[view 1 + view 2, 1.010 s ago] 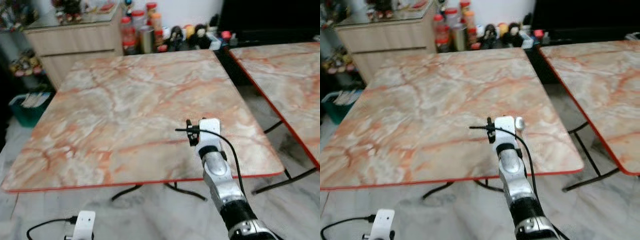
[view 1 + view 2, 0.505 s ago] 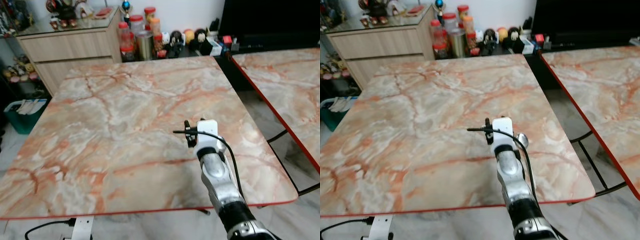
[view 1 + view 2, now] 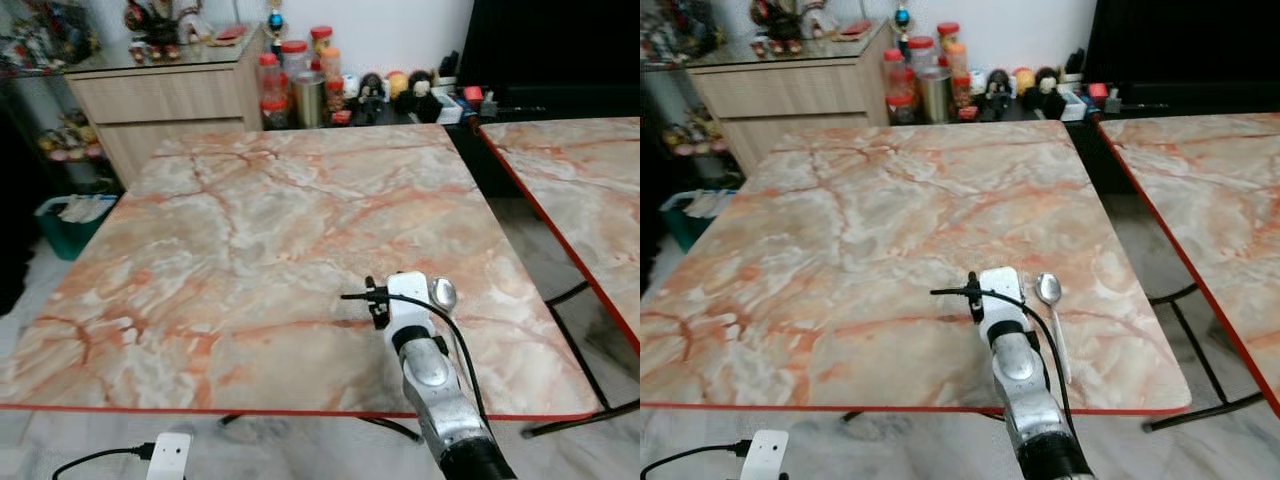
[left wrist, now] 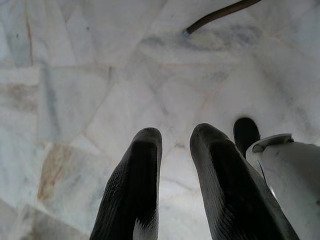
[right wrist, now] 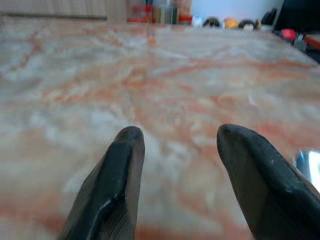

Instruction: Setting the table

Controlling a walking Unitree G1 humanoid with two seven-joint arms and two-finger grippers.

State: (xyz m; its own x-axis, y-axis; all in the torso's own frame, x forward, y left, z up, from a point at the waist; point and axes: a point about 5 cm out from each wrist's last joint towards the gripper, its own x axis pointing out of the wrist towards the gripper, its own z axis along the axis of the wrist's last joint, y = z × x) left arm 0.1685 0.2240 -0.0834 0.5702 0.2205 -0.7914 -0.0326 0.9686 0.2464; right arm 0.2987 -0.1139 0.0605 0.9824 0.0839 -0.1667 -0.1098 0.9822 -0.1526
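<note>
A home dining room: marble tables (image 3: 250,230), cluttered wooden sideboard (image 3: 165,95).

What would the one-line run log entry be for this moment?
right tool: open, over marble table | spoon: flat on table, beside right arm, not held | left tool: idle, low over floor

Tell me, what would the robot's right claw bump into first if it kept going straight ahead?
Probably nothing soon. The right gripper is open, pointing low across the bare marble table. The way looks free up to the jars beyond the far edge. The spoon lies off to its right side.
</note>
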